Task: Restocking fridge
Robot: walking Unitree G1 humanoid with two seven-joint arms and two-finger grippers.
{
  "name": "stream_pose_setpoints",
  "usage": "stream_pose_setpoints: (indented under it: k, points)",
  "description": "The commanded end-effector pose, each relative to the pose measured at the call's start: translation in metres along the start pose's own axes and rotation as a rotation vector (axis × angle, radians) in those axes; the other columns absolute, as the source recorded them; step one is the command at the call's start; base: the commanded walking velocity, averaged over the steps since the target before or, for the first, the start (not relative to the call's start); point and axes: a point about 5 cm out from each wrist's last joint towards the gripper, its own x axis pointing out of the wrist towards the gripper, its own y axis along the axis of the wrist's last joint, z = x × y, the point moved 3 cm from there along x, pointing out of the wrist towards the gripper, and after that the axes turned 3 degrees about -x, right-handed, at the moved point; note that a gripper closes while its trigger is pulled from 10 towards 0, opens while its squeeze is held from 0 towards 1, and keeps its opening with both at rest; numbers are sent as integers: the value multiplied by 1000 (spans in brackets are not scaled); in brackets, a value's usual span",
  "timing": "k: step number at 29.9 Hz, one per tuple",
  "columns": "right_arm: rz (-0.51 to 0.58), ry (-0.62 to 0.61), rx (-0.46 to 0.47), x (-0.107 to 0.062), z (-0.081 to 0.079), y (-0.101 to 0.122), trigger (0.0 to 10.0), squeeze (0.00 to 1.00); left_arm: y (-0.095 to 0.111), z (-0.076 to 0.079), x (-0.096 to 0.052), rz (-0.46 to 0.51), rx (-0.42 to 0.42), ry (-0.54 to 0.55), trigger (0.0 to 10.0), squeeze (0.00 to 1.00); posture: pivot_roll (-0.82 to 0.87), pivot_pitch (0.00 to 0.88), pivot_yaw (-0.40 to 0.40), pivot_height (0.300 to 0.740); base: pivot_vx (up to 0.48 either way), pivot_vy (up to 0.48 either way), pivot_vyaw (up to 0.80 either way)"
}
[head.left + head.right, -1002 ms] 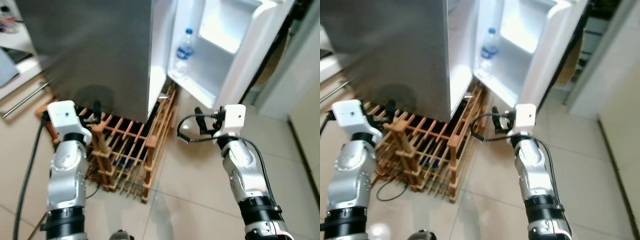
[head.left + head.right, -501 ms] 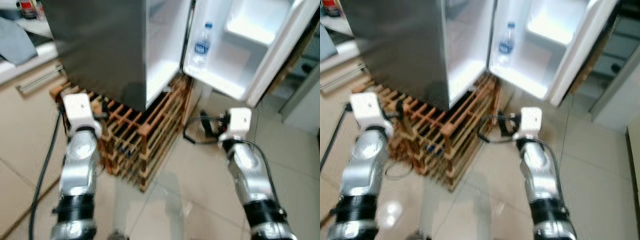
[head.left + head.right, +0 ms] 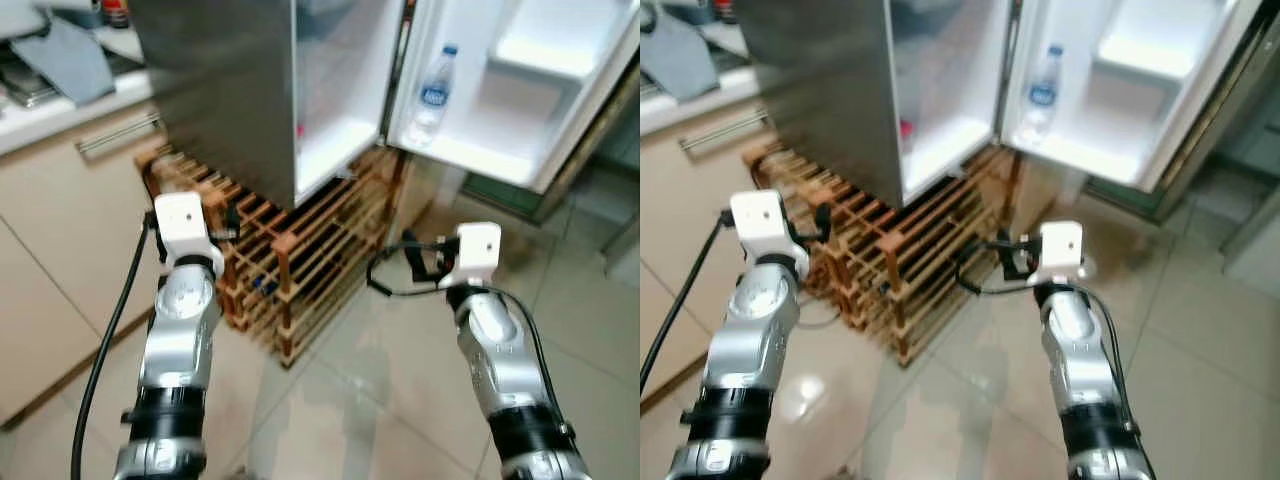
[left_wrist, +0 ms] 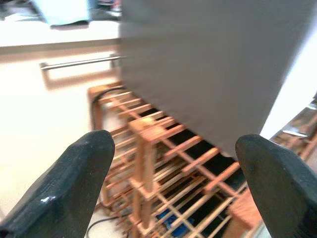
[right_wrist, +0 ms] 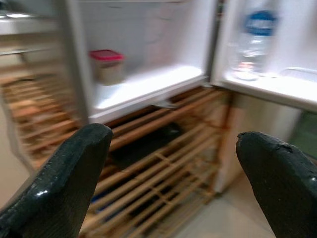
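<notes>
Both the left gripper (image 4: pixel 171 183) and right gripper (image 5: pixel 173 178) have fingers spread wide, empty, before the open fridge (image 3: pixel 230 90); a water bottle (image 3: pixel 432 95) stands in its door shelf.

Left arm (image 3: pixel 178 330): silver jointed shell, black band by the elbow, white boxy wrist block, thick black cable trailing off | Right arm (image 3: pixel 500 360): same silver segments and black band, white wrist block with a small dark dot, thin black cable looping alongside | Fingers (image 4: pixel 64 191): fat, rounded, matte black tips
</notes>
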Motion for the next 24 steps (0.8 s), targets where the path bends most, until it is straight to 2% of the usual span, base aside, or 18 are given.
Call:
stream_pose_setpoints:
  k: [1, 7, 10, 13, 15, 17, 20, 22, 24]
  points:
    - [40, 20, -11, 3, -7, 9, 10000, 0, 2, 1, 3, 4, -7, -9, 10000, 0, -65, 0, -23, 740, 405, 255, 550]
    - [43, 37, 9, 8, -16, 9, 10000, 0, -2, 14, 5, -4, -28, -42, 10000, 0, -71, 0, 3, 740, 407, 254, 528]
    - [40, 32, 28, 10, -15, 9, 10000, 0, -4, 17, 6, -19, -40, -47, 10000, 0, -75, 0, 16, 740, 407, 252, 521]
    - [27, 14, 47, 13, -15, 6, 10000, 0, -9, 21, 7, -34, -18, -62, 10000, 0, -71, 0, 7, 740, 375, 167, 521]
    - [26, 10, 58, 13, -15, 7, 10000, 0, -9, 24, 7, -25, 10, -76, 10000, 0, -72, 0, 0, 740, 0, 0, 519]
    - [28, 33, 47, 12, -19, 7, 10000, 0, -7, 30, 7, 0, 77, -110, 10000, 0, -74, 0, -4, 740, 0, 0, 519]
    - [20, 50, 30, 12, -18, 5, 10000, 0, -5, 29, 7, 26, 46, -107, 10000, 0, -67, 0, -11, 740, 0, 0, 519]
    - [14, 45, 27, 14, -12, 5, 10000, 0, -3, 29, 7, 28, 22, -93, 10000, 0, -35, 0, -44, 740, 0, 0, 519]
    - [8, 62, 23, 20, -11, 6, 10000, 0, 3, 28, 6, 74, 28, -88, 10000, 0, -14, 0, -73, 740, 0, 0, 519]
